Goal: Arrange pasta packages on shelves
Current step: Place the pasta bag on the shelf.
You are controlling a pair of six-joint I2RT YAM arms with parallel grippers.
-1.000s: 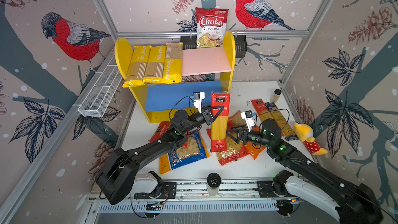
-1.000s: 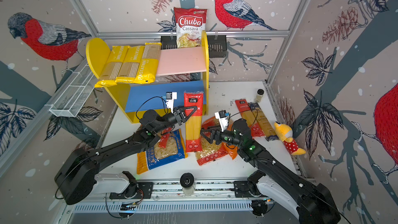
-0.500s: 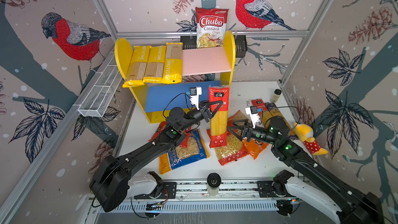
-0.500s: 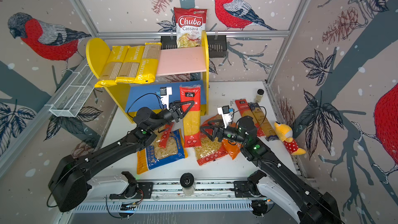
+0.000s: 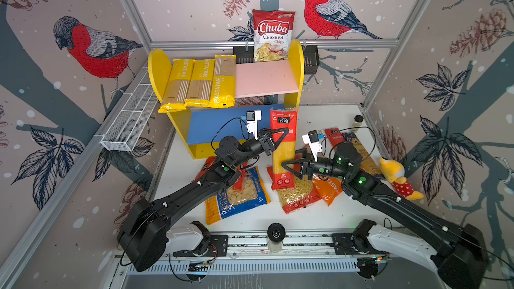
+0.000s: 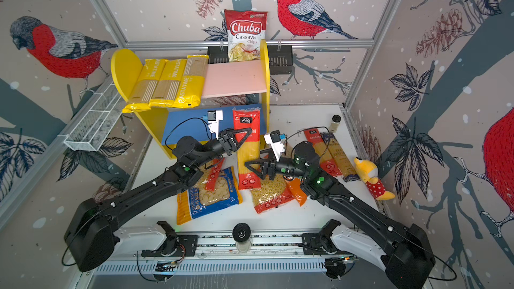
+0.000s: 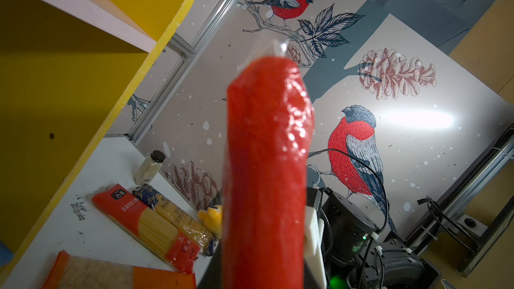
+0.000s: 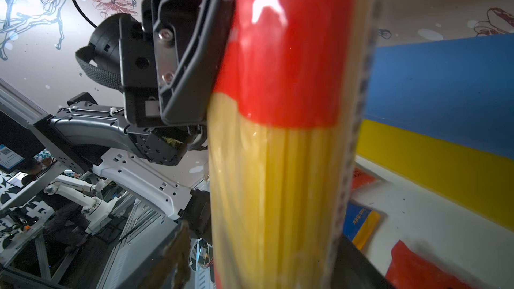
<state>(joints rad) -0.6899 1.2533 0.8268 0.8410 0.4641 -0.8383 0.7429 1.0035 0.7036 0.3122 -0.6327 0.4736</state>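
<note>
Right gripper (image 5: pixel 290 159) straddles upright red spaghetti pack (image 5: pixel 288 148)

Its jaws sit on either side of the pack's lower half; whether they pinch it, I cannot tell. Left gripper (image 5: pixel 281 139) is clamped higher up, keeping the pack upright just before the shelves (image 5: pixel 296 59) and their blue lower board (image 5: pixel 222 126). Three yellow packs (image 5: pixel 200 82) lie on the pink board (image 5: pixel 264 79).

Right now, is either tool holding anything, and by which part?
The left tool grips the upright red spaghetti pack on its upper half, near the red-yellow border. The right tool sits at its lower part; a grip there cannot be told.
</note>
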